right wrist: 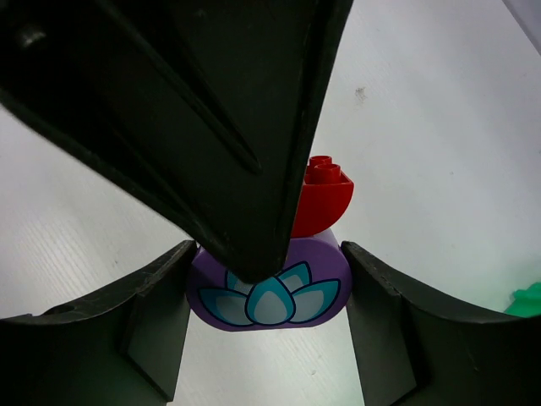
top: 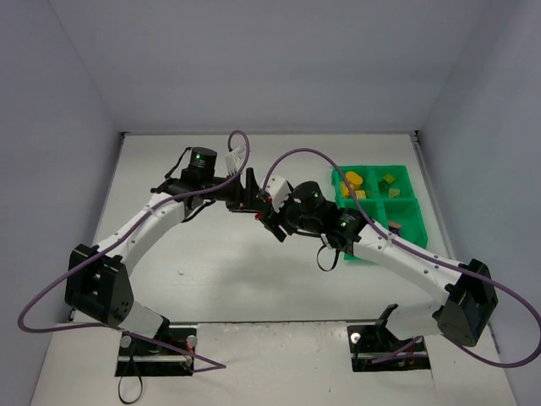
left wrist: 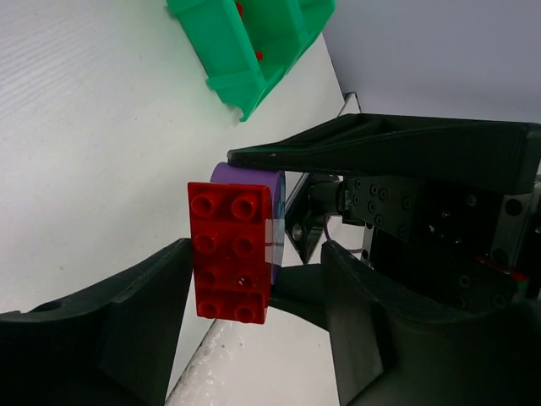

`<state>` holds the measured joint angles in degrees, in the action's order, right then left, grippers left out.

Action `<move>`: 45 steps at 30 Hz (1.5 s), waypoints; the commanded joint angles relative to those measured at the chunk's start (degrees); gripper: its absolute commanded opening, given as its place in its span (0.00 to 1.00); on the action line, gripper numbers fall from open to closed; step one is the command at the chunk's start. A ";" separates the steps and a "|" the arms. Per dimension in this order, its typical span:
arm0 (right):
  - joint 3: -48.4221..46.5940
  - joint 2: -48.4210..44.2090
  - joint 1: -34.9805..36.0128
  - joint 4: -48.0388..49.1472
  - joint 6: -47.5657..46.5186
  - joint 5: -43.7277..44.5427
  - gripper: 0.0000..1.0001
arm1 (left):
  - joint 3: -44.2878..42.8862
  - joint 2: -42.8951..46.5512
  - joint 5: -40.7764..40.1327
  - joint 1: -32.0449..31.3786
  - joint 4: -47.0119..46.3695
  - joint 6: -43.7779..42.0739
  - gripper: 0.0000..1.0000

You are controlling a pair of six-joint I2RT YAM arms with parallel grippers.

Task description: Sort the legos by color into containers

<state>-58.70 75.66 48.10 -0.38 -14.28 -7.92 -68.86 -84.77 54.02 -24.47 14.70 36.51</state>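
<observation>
A red lego is stuck to a purple lego with a lotus print, and both are held above the table between the two arms. My right gripper is shut on the purple lego, one finger against each side. My left gripper is open around the red lego, with a gap on its right side. The purple lego shows behind the red one. In the top view the left gripper and right gripper meet at mid-table. The green tray holds yellow legos and green legos.
The tray stands at the right of the table, close to the right arm's forearm; it also shows in the left wrist view. Purple cables loop over both arms. Grey walls close off the table at the back and both sides.
</observation>
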 commanded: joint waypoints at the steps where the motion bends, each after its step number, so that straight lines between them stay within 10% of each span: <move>1: -3.09 -0.51 0.51 2.67 -0.75 -0.07 0.01 | -3.91 0.92 0.91 0.12 -1.69 0.14 0.54; 16: -2.74 -0.60 0.60 2.67 -0.66 0.19 0.01 | -3.12 0.75 2.40 -0.14 -1.16 -0.13 0.00; 36: 7.54 -7.81 -0.28 2.23 0.66 9.76 0.01 | -1.45 3.21 9.79 8.91 -4.68 3.04 0.00; 45: 8.52 -9.30 -22.23 -1.18 17.76 14.42 0.00 | 0.04 7.60 3.38 8.83 1.73 -1.52 0.00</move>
<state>-49.36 68.99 32.27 -1.15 -5.85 1.45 -68.51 -81.65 59.33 -15.64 15.44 38.00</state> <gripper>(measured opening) 0.609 0.304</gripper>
